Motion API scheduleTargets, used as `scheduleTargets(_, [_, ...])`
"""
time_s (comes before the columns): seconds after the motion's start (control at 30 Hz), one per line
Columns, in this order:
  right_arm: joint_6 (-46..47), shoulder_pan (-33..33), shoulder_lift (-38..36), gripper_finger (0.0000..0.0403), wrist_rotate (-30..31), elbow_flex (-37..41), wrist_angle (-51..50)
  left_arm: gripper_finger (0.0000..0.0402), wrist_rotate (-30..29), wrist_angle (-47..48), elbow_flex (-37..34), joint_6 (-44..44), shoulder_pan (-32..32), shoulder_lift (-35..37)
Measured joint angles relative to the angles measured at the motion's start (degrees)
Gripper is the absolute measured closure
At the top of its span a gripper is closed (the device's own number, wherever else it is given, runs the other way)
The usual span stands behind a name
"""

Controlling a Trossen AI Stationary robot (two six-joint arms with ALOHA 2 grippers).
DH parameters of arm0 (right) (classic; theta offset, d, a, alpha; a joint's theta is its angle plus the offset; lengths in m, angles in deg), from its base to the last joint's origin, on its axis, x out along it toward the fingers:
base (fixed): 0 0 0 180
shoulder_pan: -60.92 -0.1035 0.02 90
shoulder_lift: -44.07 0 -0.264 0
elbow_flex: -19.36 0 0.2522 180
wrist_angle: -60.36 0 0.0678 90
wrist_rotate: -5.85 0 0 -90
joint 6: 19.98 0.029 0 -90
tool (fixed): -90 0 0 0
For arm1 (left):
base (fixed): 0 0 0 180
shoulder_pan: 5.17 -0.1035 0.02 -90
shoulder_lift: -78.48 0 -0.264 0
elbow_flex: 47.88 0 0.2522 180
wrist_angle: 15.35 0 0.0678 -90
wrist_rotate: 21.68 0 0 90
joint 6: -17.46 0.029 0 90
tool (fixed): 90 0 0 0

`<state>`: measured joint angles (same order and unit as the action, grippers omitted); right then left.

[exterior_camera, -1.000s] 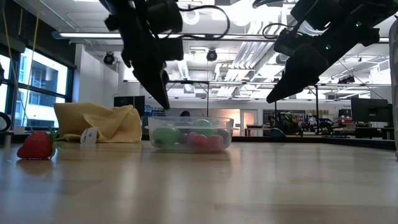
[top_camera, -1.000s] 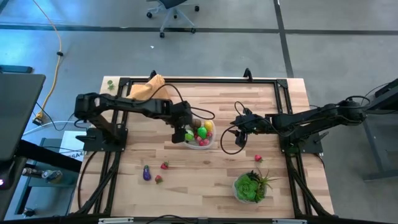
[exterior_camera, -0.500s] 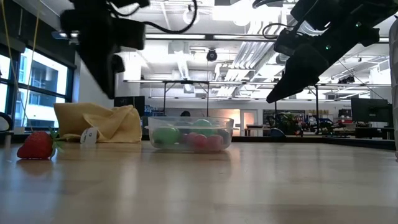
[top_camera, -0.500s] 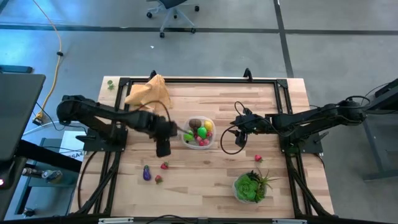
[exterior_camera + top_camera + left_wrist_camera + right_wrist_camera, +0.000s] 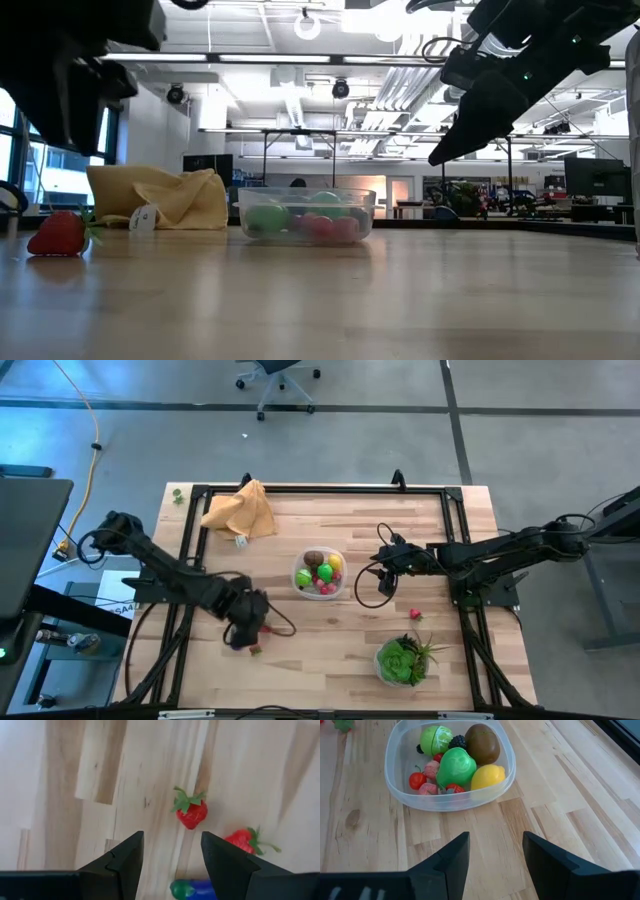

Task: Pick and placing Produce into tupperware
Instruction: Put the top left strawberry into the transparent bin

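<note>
While both pincers hang empty with fingers apart, the stock lies as follows. Small round clear plastic tupperware (image 5: pixel 319 574), mid-table: holds green limes, a yellow lemon (image 5: pixel 487 776), a brown kiwi (image 5: pixel 482 744), a blackberry and red berries. Left gripper (image 5: pixel 171 865), over the near-left boards: two loose red toy strawberries (image 5: pixel 190 811) and a purple eggplant (image 5: pixel 194 889) lie on bare wood beneath it. Right gripper (image 5: pixel 494 862): hovers beside the tupperware. One further red berry (image 5: pixel 415 614) lies near the leafy green plant (image 5: pixel 404 658). Orange-tan cloth (image 5: pixel 239 511): far-left corner.
</note>
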<state>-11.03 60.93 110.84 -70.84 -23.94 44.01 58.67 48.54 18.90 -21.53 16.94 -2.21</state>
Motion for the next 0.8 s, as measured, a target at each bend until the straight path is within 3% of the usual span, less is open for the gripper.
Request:
scheduleTargets(0.17, [0.0, 0.0, 0.0, 0.0227, 0.0, 0.0, 0.0, 0.0215, -6.2, -0.9, -0.5, -7.2, 4.6, -1.7])
scheduleTargets(0.8, [0.0, 0.0, 0.0, 0.0227, 0.0, 0.0, -0.1, 0.0215, -3.9, -7.3, -1.5, -6.8, 5.3, -5.9])
